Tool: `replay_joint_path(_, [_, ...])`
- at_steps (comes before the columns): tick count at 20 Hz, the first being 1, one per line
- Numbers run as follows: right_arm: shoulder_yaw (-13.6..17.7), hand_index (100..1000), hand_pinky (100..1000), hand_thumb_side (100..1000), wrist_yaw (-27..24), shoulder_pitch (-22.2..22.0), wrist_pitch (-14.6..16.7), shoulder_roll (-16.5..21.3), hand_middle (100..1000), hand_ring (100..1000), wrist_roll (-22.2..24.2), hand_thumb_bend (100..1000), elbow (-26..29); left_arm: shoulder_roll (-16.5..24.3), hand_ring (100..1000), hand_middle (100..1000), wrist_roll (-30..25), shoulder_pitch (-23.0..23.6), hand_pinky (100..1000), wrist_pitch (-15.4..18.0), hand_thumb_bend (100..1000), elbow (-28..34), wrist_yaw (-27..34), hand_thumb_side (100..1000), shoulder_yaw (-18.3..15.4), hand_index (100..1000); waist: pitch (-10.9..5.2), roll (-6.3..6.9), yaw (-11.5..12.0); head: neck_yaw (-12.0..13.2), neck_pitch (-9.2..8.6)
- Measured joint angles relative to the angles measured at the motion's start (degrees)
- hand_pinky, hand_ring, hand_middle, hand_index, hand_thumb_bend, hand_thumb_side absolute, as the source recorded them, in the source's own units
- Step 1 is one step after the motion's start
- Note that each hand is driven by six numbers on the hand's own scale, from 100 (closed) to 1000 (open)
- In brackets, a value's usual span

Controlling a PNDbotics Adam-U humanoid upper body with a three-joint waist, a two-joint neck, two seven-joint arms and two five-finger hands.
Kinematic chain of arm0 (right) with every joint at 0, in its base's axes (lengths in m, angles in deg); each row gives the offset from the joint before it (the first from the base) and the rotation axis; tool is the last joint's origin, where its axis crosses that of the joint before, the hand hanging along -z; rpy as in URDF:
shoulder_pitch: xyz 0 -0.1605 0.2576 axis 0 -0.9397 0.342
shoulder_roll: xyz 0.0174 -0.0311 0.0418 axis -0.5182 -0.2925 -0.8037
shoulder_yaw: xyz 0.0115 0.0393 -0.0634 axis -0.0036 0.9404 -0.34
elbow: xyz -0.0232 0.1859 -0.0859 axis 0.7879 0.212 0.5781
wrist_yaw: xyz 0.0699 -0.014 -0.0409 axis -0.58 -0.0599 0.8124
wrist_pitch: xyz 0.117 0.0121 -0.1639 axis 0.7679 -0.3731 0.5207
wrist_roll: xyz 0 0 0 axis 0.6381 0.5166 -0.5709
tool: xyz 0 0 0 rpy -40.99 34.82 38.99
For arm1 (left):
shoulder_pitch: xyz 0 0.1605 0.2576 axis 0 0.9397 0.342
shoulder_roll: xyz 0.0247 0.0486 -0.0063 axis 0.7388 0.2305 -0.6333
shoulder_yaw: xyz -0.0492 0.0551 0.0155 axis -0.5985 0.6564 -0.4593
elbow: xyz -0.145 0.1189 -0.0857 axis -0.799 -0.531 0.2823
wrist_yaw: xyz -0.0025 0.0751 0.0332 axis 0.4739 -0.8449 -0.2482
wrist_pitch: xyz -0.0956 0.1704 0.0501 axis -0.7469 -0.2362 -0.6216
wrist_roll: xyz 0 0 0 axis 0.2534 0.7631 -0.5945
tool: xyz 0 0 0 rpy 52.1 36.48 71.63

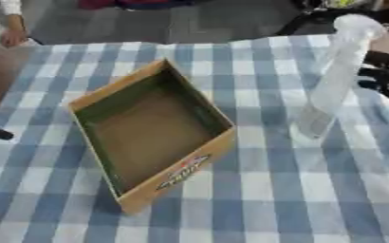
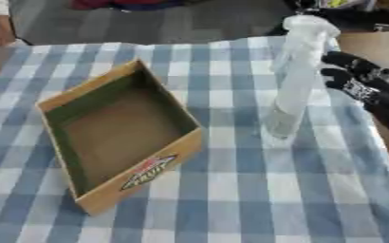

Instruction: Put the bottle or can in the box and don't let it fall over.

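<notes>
Standing upright on the checked tablecloth right of the empty box, the clear bottle awaits moving; the right hand hovers beside it, fingers straight, holding nothing.

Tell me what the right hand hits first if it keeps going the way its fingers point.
Most likely the clear bottle: the right hand is open, fingers aimed left at it from close by. Depth is unclear, so they could pass behind it.
</notes>
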Motion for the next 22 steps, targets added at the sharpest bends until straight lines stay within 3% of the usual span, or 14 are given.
replay_joint_path(22, [-0.47,1000,979,604,0.10,1.37,-0.14,-0.97,1000,1000,0.34,100,-0.25,-0.02,595,898,-0.16,-0.15,1000,-0.12,100,0.00,-0.11,751,0.00,971,0.72,-0.37,0.75,-0.26,-0.72])
